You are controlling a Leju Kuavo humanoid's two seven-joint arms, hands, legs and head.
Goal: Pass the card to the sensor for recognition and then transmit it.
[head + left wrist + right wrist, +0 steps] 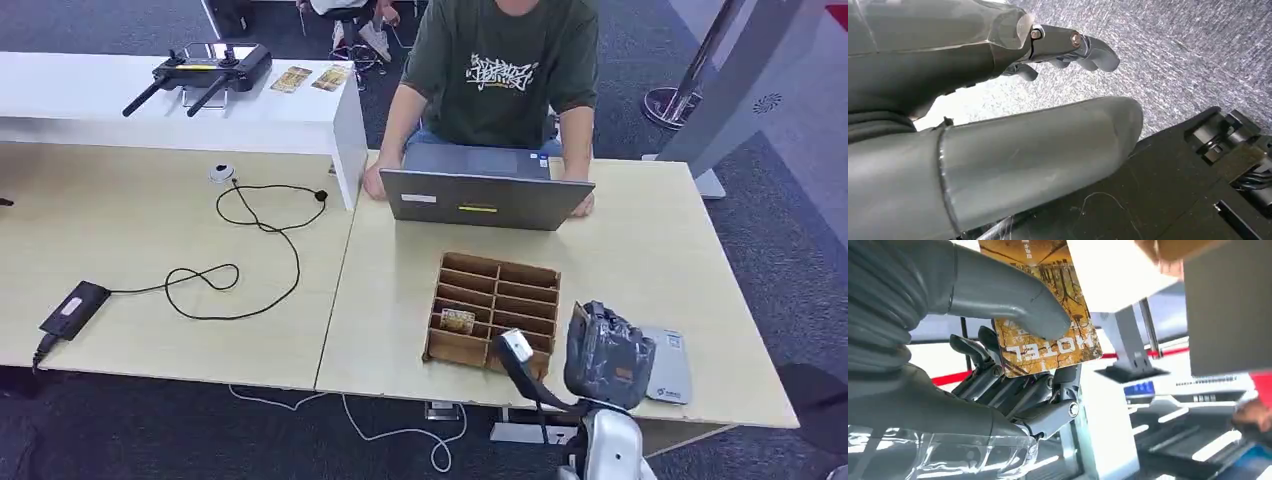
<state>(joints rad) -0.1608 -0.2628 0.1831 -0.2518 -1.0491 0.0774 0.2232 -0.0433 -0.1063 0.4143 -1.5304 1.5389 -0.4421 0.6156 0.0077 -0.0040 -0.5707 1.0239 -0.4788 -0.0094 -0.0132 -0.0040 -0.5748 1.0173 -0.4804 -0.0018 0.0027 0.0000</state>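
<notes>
— What are you holding, and what does it say?

— My right hand (1013, 355) pinches the card (1048, 315), thumb pressed on its face and fingers (998, 375) behind it. The card is yellow-brown with a picture of trees, and the word "HOTEL" reads upside down in white along one edge. More small print near the other end is too blurred to read.

— Where is that hand on the table?

— At the near right edge, right hand (605, 352) raised just beside the wooden divider box (495, 300) and over the grey sensor pad (668, 365), whose marking I can't make out. My hand hides the card there. Another card (457, 320) lies in one compartment of the box.

— And your left?

— My left hand (1068, 47) hangs over grey carpet, fingers loosely apart, holding nothing.

— Anyone near?

— A person in a green shirt (495, 70) with white lettering I can't read sits behind a laptop (485, 200); the face is cut off.
</notes>
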